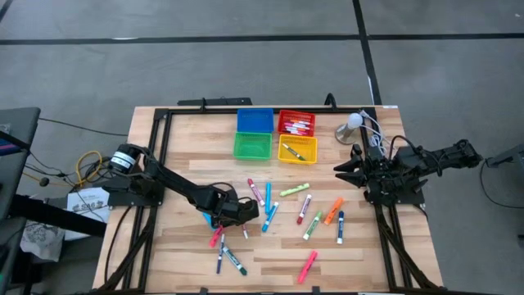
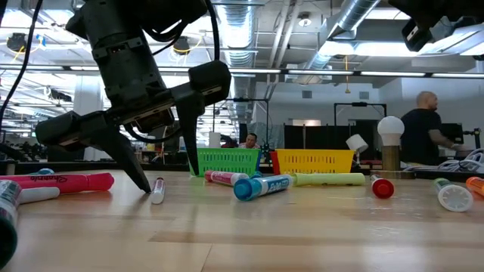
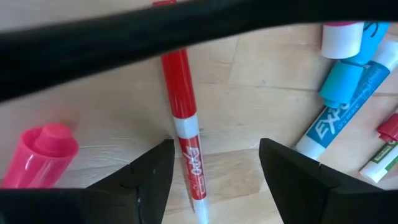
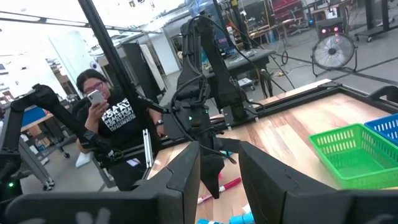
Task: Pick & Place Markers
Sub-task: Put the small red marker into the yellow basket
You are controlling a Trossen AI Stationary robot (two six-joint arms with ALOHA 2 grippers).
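Several markers lie scattered flat on the wooden table (image 1: 368, 254). My left gripper (image 3: 216, 155) is down among them near the table's left middle, pointing steeply down and open. A red-capped marker with a white barrel (image 3: 186, 140) lies on the table between its fingers, close beside one finger (image 3: 155, 171). In the low view the gripper (image 2: 170, 181) straddles that marker's white end (image 2: 157, 190). A pink marker (image 3: 40, 155) and blue markers (image 3: 339, 102) lie to either side. My right gripper (image 1: 348, 170) waits level above the table's right side, open with nothing between its fingers.
Four small bins stand at the far middle: blue (image 1: 255, 120), red (image 1: 296, 123) with markers in it, green (image 1: 251, 146), yellow (image 1: 297, 149). A white bulb-shaped object (image 1: 352, 124) stands at the far right. More markers (image 1: 295, 190) lie across the middle. People show beyond the table.
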